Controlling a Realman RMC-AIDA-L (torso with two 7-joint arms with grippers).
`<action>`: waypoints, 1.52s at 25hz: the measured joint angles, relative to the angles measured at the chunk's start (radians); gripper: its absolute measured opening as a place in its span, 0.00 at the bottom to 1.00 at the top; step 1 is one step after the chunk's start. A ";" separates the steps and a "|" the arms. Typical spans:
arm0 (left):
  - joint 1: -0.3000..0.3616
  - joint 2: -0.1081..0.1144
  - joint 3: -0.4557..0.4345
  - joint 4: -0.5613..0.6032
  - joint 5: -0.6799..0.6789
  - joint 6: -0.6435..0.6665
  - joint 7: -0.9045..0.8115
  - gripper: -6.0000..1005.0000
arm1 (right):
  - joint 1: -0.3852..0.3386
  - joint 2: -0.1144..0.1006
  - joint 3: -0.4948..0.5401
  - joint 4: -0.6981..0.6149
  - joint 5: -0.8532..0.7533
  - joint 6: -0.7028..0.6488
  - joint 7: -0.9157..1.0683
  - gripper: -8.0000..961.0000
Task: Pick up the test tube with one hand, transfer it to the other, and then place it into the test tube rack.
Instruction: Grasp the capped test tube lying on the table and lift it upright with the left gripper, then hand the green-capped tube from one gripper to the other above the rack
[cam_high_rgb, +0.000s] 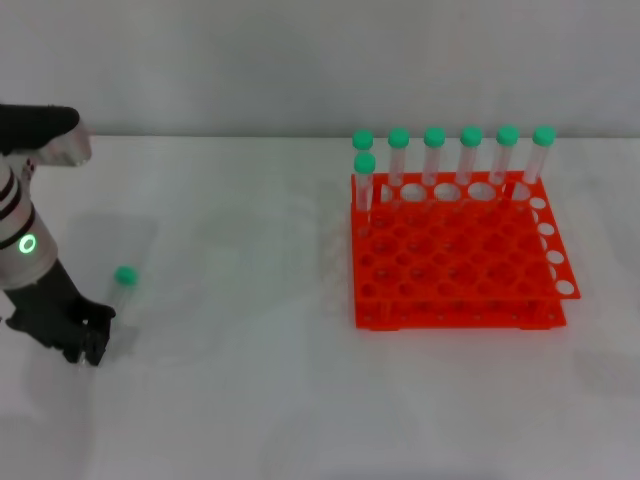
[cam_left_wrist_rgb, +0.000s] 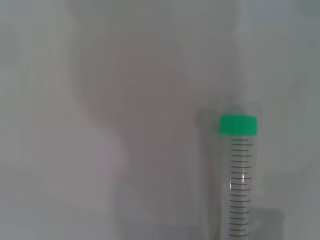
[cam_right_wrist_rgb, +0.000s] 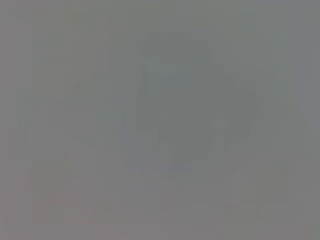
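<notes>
Across the whole head view there's a plain white worktop (cam_high_rgb: 260, 400) that runs back to a pale grey wall (cam_high_rgb: 300, 60), with nothing fancy about the room, just soft shadows on the surface. The biggest thing sitting on it is the bright orange-red plastic test tube rack (cam_high_rgb: 455, 262), two-tiered with a grid of round holes in the top plate, over on the right side. Seven clear tubes with green caps (cam_high_rgb: 470, 150) stand upright in it: six along the back row, and one more at the left end of the next row.

Down at the left edge is the left arm, a thick silver-and-white cylinder with a small green ring light (cam_high_rgb: 27, 243), ending in the black jointed-finger left gripper (cam_high_rgb: 85, 335), which is low over the worktop. Its fingers (cam_high_rgb: 95, 340) look bunched close together at the lower end of the slim clear test tube with the round green screw cap (cam_high_rgb: 123, 285), but honestly I can't tell if they're actually clamped on it or just beside it. The tube lies near the left edge, cap pointing toward the back, well apart from the rack.

The left wrist view shows that same tube (cam_left_wrist_rgb: 239, 175) close up, graduation marks along its body, cap against the white surface.

The right gripper isn't visible anywhere, and its wrist view is just blank grey.
</notes>
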 joint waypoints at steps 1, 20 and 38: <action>-0.004 0.001 0.001 0.005 0.000 0.000 0.000 0.19 | 0.000 0.000 0.000 0.000 0.000 0.000 0.000 0.69; 0.010 -0.128 -0.308 0.279 -0.200 -0.157 0.352 0.21 | -0.007 -0.005 -0.041 -0.007 -0.002 0.000 0.029 0.69; 0.244 -0.152 -0.201 0.211 -1.064 -0.160 1.147 0.22 | -0.072 -0.155 -0.305 -0.183 -0.306 -0.009 0.563 0.69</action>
